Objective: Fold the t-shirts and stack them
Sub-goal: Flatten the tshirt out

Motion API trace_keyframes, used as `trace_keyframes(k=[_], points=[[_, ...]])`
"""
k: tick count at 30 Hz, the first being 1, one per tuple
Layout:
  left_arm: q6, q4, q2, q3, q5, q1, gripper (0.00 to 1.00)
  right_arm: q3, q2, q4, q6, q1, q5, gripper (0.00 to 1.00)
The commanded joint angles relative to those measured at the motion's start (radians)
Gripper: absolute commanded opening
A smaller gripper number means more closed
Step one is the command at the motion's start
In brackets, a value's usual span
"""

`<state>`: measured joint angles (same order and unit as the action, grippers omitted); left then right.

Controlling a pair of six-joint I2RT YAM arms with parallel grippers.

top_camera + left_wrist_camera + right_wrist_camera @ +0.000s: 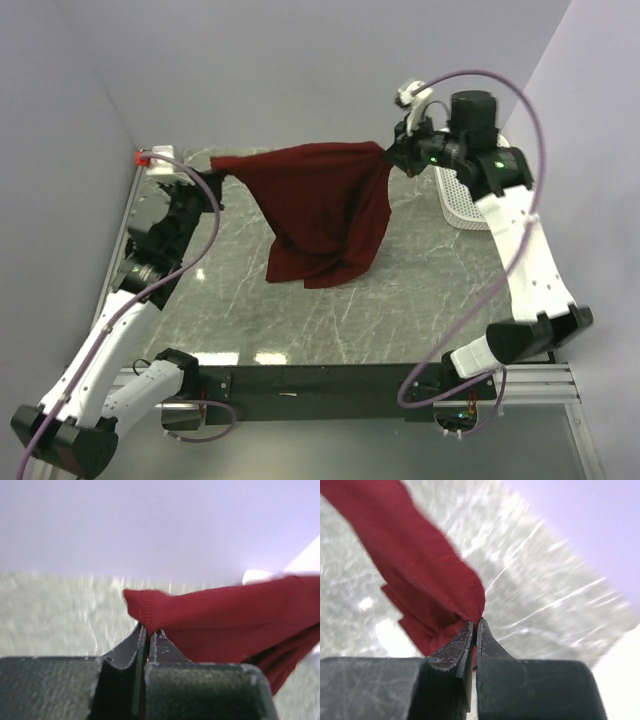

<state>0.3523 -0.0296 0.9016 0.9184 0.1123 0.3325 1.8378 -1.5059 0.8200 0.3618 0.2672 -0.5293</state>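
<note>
The maroon t-shirt hangs in the air, stretched between both grippers at the back of the table, its lower part drooping onto the marble top. My left gripper is shut on the shirt's left corner; the left wrist view shows the hemmed edge pinched between the closed fingertips. My right gripper is shut on the shirt's right corner; the right wrist view shows the cloth trailing up and left from the closed tips. No neck label shows.
A white mesh basket stands at the back right, just behind the right arm. A red and white camera mount sits on the left arm's wrist. Grey walls close in at the back and both sides.
</note>
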Motion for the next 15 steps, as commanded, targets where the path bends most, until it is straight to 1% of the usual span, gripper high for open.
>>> trace_keyframes(k=[1, 4, 5, 7, 10, 11, 12, 14, 15], points=[[-0.062, -0.018, -0.042, 0.085, 0.070, -0.003, 0.01, 0.083, 0.094, -0.005, 0.032, -0.005, 0.045, 0.00], [-0.070, -0.062, -0.084, 0.135, 0.076, -0.003, 0.01, 0.115, 0.154, -0.024, 0.037, -0.003, 0.046, 0.00], [-0.075, -0.078, -0.095, 0.146, 0.076, -0.003, 0.01, 0.118, 0.197, -0.038, 0.035, -0.005, 0.046, 0.00], [-0.087, -0.128, -0.128, 0.177, 0.082, -0.003, 0.01, 0.115, 0.267, -0.091, 0.028, -0.003, 0.046, 0.00], [-0.108, -0.191, -0.159, 0.227, 0.076, -0.003, 0.01, 0.118, 0.332, -0.171, 0.006, -0.003, 0.039, 0.00], [-0.114, -0.208, -0.165, 0.241, 0.070, -0.003, 0.01, 0.139, 0.348, -0.171, -0.007, -0.002, 0.029, 0.00], [-0.118, -0.217, -0.168, 0.278, 0.066, -0.003, 0.01, 0.226, 0.339, -0.130, -0.020, -0.003, 0.020, 0.00], [-0.128, -0.248, -0.168, 0.316, 0.046, -0.003, 0.01, 0.300, 0.316, -0.098, -0.050, -0.003, -0.035, 0.00], [-0.131, -0.254, -0.165, 0.359, 0.040, -0.003, 0.01, 0.340, 0.316, -0.085, -0.058, -0.003, -0.058, 0.00]])
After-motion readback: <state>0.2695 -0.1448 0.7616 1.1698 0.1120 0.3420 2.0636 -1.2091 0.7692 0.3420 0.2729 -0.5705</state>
